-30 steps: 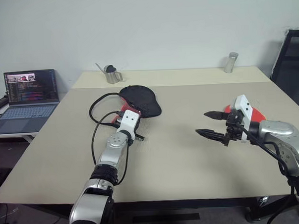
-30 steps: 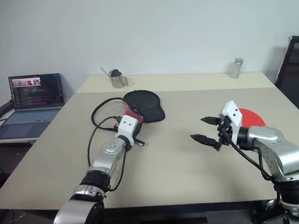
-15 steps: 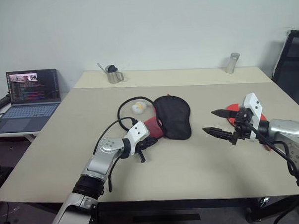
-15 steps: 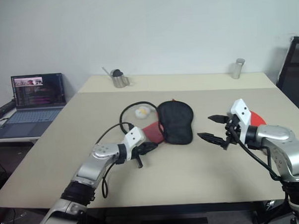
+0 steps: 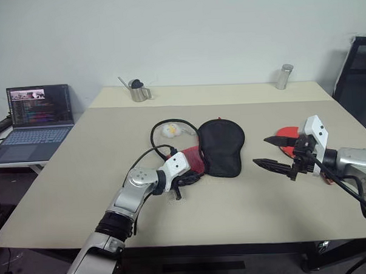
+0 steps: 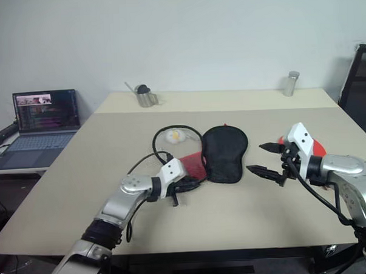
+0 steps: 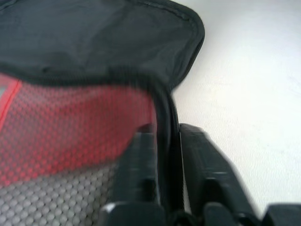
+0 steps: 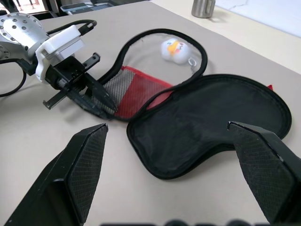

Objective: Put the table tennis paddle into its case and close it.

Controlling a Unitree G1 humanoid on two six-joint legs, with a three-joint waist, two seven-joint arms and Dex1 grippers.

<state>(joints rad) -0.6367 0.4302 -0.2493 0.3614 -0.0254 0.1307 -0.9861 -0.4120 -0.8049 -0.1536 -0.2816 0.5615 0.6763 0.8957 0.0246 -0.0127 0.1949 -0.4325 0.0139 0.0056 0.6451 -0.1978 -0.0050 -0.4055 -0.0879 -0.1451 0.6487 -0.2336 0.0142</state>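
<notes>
Two arms work over a wide beige surface (image 5: 247, 213), largest thing here, with the case (image 5: 221, 146) lying near its middle. The case lies unzipped: its black half is spread flat toward the right, its red mesh panel (image 8: 131, 89) turned toward the near-left corner, the black zipper edge (image 8: 155, 37) looping out around a small white-and-yellow charm (image 8: 175, 48).

The left gripper (image 6: 186, 185) sits at the handle end of the case; in the left wrist view its two black fingers (image 7: 141, 174) stand either side of the zipper edge, close together, apparently pinching it. The right gripper (image 5: 273, 151) hovers beside the case on the side of the surface's right edge, its fingers spread wide and holding nothing.

The table tennis paddle (image 5: 287, 134) lies flat near the right edge, just behind the right gripper, its red face showing, well apart from the case.

As I judge it, the task is at an early stage: the case is open and placed, but the paddle has yet to be picked up, slid in, and zipped shut.

A metal cup (image 5: 137, 91) and a steel tumbler (image 5: 283, 76) stand along the far edge; a laptop (image 5: 32, 122) sits off to the left on another desk. No lettering or brand can be read.
</notes>
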